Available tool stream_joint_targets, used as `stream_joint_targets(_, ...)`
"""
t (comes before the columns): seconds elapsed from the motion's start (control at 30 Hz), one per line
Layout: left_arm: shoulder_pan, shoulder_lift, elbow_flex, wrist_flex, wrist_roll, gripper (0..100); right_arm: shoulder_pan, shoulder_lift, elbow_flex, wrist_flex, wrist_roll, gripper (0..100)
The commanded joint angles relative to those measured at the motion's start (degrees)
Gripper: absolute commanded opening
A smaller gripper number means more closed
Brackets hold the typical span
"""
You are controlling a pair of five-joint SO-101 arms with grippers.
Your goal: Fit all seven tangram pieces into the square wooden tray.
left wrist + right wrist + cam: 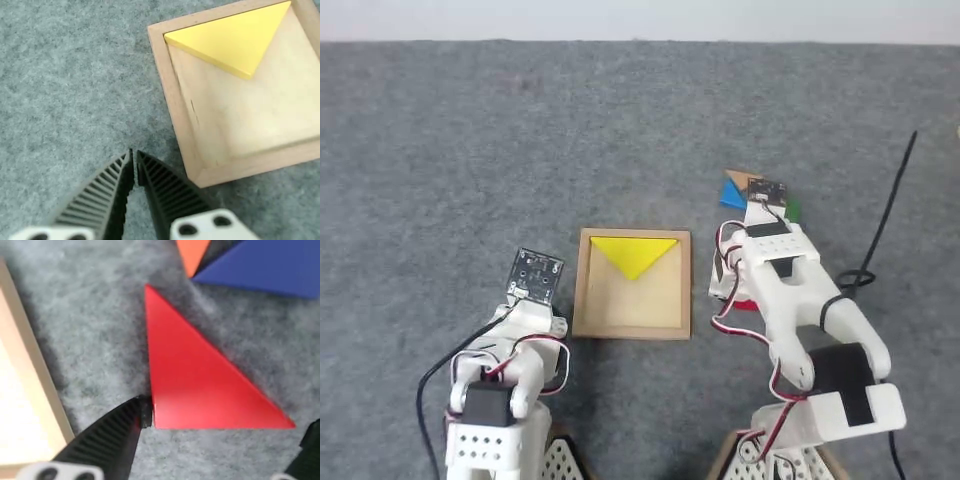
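The square wooden tray (583, 290) lies mid-table with a yellow triangle (634, 253) set against its far side. My left gripper (133, 156) is shut and empty, hovering over the carpet just outside the tray's rim (172, 107), near a corner; the yellow triangle (235, 42) lies beyond. My right gripper (227, 422) is open and straddles a red triangle (195, 375) on the carpet beside the tray (35, 365). One finger (117, 432) touches the triangle's corner. Past it lie a blue piece (265, 265) and an orange piece (192, 252).
In the high view the blue piece (732, 197), the orange piece (740, 180) and a green piece (792, 210) are clustered beyond the right arm's wrist. A black cable (885, 215) trails along the right side. Grey carpet covers the table.
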Motion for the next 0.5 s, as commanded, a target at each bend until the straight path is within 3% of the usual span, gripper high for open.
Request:
stream_joint_targets(0.0, -0.1, -0.5, -0.3, 0.3, 0.3, 2, 0.4, 0.6, -1.2, -0.1, -0.9, 45.0)
stream_joint_targets(0.13, -0.1, -0.5, -0.3, 0.3, 0.3, 2, 0.4, 0.6, -1.2, -0.2, -1.0, 40.2)
stream_joint_targets(0.47, -0.2, -0.5, -0.3, 0.3, 0.3, 2, 0.4, 3.1, -2.5, 0.6, -0.7, 39.7)
